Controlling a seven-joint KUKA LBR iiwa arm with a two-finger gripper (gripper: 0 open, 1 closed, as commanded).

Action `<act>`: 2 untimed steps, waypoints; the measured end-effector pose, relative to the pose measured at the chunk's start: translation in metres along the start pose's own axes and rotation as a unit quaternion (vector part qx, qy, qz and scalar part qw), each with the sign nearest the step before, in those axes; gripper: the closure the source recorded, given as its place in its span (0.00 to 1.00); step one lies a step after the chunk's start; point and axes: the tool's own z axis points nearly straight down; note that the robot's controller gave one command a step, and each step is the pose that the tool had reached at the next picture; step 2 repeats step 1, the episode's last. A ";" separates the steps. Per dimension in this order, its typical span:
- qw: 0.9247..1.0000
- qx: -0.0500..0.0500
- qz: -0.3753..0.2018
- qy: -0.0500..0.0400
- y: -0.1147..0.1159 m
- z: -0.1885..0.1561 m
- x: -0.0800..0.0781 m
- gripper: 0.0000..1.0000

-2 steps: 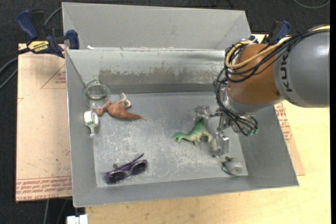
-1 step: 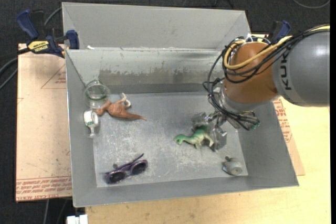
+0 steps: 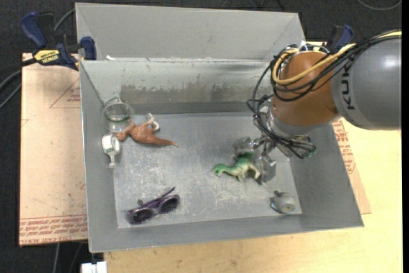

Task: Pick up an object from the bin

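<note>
Toward the right edge of the bin [image 3: 192, 160], a green toy dinosaur [image 3: 234, 169] lies on the floor. The pincer [image 3: 263, 163] sits low, touching or just beside the side of it that faces that edge; whether the pincer is apart, together or clamped cannot be told. The step in hand appears to be the approach, nothing being lifted, and the next move calls for a square hold on the dinosaur's body, clear of the small grey object [image 3: 283, 202] near the nearer right corner. The arm reaches in over the right wall, its orange wrist cover [image 3: 305, 89] pointing steeply down.
</note>
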 end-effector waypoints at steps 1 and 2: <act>1.000 0.000 -0.009 -0.002 -0.004 -0.134 -0.008 1.00; 1.000 0.000 -0.009 -0.002 -0.004 -0.134 -0.008 1.00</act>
